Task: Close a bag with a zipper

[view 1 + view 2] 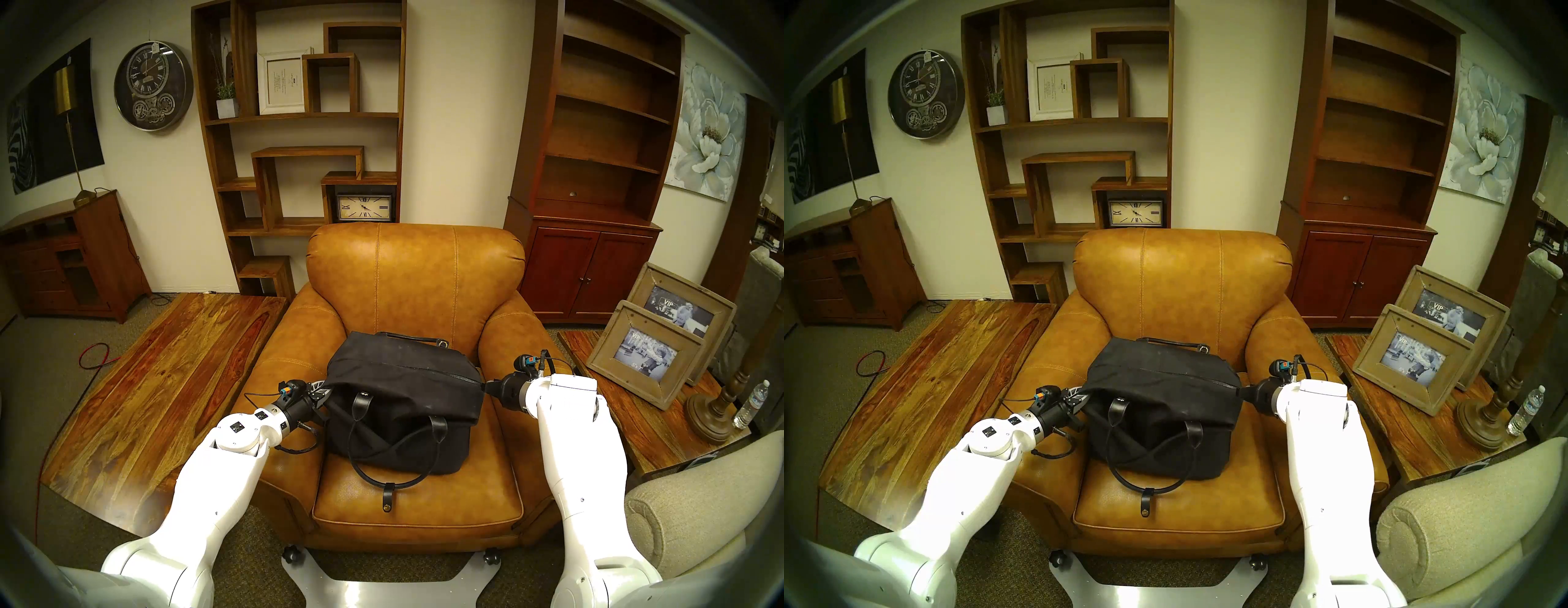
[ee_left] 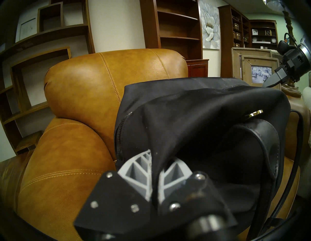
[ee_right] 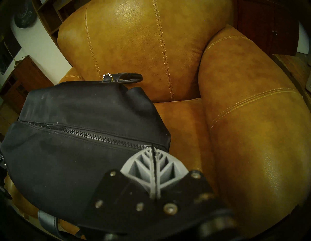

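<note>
The black fabric bag (image 1: 403,407) sits on the seat of a tan leather armchair (image 1: 415,271). Its zipper (image 3: 101,138) runs along the top, and its teeth look joined along the stretch that shows. My left gripper (image 1: 324,388) is shut on a fold of fabric at the bag's left end, seen close in the left wrist view (image 2: 155,161). My right gripper (image 1: 488,386) is at the bag's right end, shut on a thin dark strip at the zipper's end, the pull (image 3: 154,151). The front handles (image 1: 390,475) hang over the seat cushion.
The chair's armrests (image 1: 513,335) flank the bag closely. A wooden table (image 1: 161,382) stands to the left. A side table (image 1: 636,407) to the right holds picture frames (image 1: 645,361), a lamp base and a water bottle (image 1: 751,403). A beige cushion (image 1: 700,509) lies near my right arm.
</note>
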Controlling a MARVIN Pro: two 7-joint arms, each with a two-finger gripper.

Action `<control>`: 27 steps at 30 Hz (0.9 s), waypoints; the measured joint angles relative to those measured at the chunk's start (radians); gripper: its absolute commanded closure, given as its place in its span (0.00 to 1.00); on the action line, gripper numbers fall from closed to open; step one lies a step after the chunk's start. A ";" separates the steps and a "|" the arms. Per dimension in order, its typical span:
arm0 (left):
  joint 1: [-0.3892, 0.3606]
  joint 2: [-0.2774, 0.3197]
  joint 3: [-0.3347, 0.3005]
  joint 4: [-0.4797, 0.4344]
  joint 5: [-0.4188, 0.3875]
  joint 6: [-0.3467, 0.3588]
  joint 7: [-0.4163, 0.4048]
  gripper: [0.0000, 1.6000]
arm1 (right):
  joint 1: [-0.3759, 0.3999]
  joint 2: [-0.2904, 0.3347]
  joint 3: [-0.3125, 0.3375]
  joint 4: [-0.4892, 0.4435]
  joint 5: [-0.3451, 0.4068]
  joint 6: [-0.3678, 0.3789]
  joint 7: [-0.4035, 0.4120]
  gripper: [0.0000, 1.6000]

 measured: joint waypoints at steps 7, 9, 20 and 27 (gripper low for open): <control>0.014 0.000 -0.006 -0.021 -0.006 0.003 -0.004 1.00 | -0.014 0.003 0.031 0.056 0.020 -0.075 0.026 1.00; 0.018 0.000 -0.008 -0.028 -0.006 0.005 -0.005 1.00 | -0.015 0.003 0.040 0.082 0.025 -0.103 0.032 1.00; 0.032 0.000 -0.014 -0.048 -0.007 0.015 -0.006 1.00 | 0.016 0.003 0.056 0.228 0.039 -0.250 0.036 1.00; 0.040 0.000 -0.018 -0.062 -0.007 0.020 -0.007 1.00 | 0.058 0.003 0.056 0.345 0.042 -0.343 0.032 1.00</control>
